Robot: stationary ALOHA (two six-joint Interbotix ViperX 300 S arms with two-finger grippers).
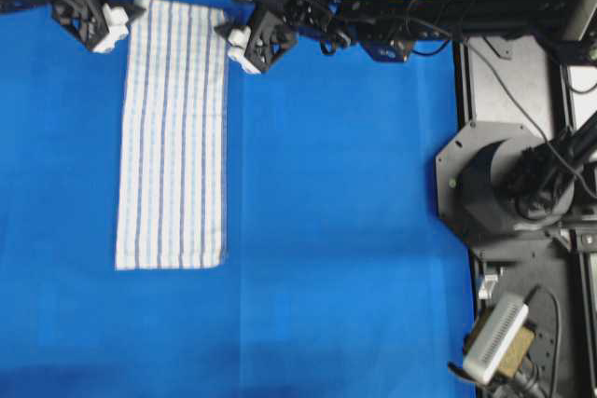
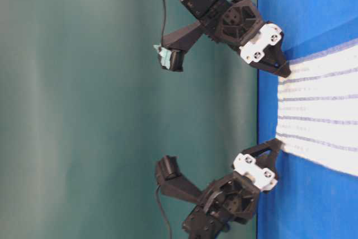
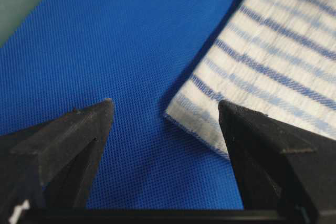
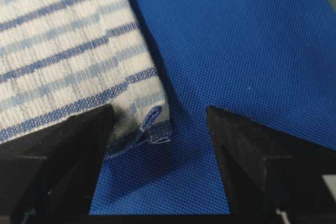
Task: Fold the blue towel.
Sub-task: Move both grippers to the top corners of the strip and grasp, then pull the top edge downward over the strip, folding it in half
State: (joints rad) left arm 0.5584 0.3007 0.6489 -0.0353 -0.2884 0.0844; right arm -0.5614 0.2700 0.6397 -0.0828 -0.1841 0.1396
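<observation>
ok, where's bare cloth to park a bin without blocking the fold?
Widest free patch: table covering between the towel and the base plate. Also a strip left of the towel and a band below its near edge. Crowded at the towel's far corners, where the left gripper and right gripper sit open.

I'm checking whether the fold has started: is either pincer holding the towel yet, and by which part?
Nothing is held. Both the left pincer and right pincer are open, each straddling a corner of the blue-striped white towel.
</observation>
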